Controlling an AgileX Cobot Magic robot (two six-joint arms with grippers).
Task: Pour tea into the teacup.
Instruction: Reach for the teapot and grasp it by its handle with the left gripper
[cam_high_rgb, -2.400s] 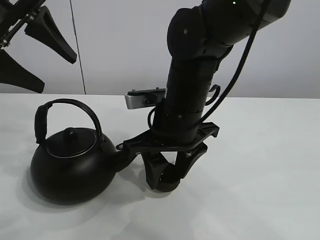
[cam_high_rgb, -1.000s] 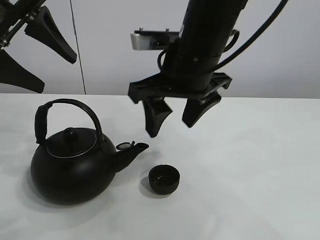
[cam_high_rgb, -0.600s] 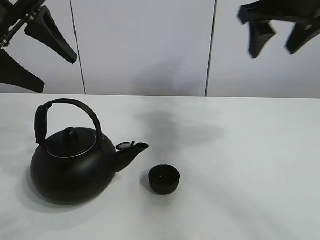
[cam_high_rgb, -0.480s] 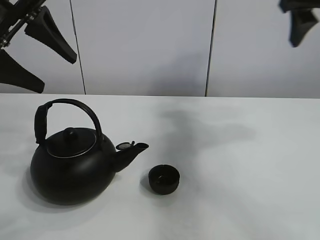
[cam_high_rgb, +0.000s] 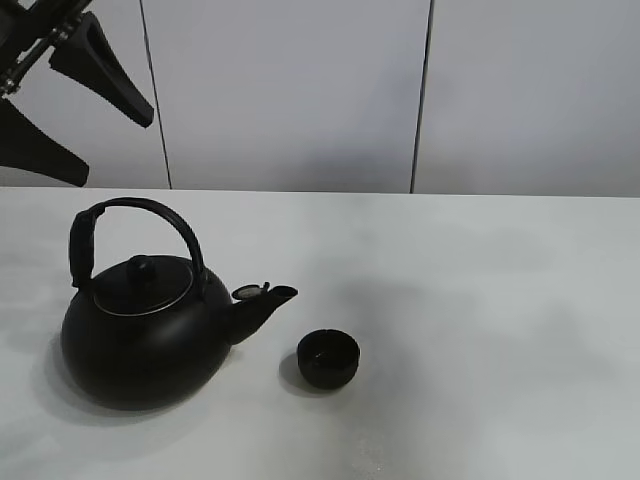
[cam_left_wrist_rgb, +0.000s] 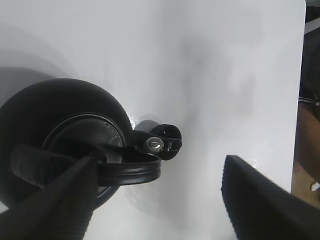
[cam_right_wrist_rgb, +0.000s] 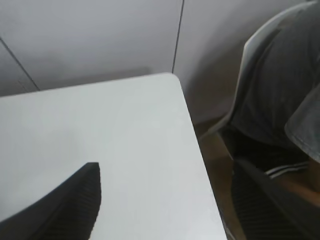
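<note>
Now teacup (cam_high_rgb: 328, 357) on white table (cam_high_rgb: 480, 300); pale panelled wall (cam_high_rgb: 290, 100) behind.

I see the teacup (cam_high_rgb: 328, 358), a small matte-black bowl with no handle, standing upright with its mouth up, just beside the spout tip of the kettle (cam_high_rgb: 145, 330) and apart from it. The kettle is big, round and black, sitting upright with its lid on, its arched handle raised and its spout pointing toward the cup

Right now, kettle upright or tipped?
Upright. The kettle sits flat on the table, lid on top, handle arched above it; its spout points toward the teacup.
</note>
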